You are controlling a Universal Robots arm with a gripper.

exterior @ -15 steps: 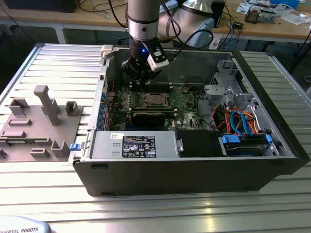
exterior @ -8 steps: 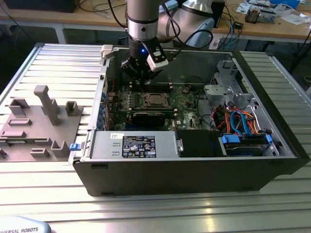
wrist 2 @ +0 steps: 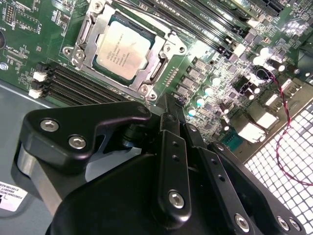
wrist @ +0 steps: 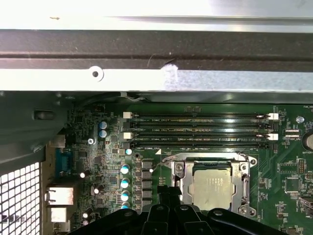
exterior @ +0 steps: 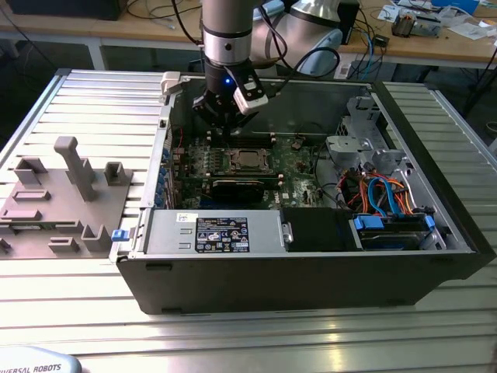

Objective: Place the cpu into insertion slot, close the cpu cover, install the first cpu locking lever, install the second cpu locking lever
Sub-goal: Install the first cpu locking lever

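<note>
The tool (wrist 2: 166, 105) hangs inside the open case (exterior: 311, 272), low over the motherboard (wrist 2: 220, 73), its fingers (wrist 2: 168, 147) pressed together to a narrow tip and holding nothing. In the second wrist view that tip sits just beside the corner of the socket assembly, at a thin wire lever (wrist 2: 146, 100) that runs along the socket's edge; whether tip and lever touch cannot be told. The cpu (wrist 2: 124, 49) lies flat in the slot (wrist 2: 80, 51) just beyond the tip, its silvery face up. The cover (wrist 2: 164, 61) is down over it, framing the chip through its window, so seating and cover closure appear done. Judged from this, the work stands at a locking lever. In the first wrist view the same cpu (wrist: 211, 188) and cover (wrist: 242, 188) lie directly ahead of the fingers, with the long memory slots (wrist: 200, 129) further on, parallel to the socket's far edge. In the exterior view the tool (exterior: 225, 128) stands on the far side of the socket (exterior: 248, 161); a grey fixture (exterior: 74, 167) rests on the table (exterior: 233, 342), well apart.
</note>
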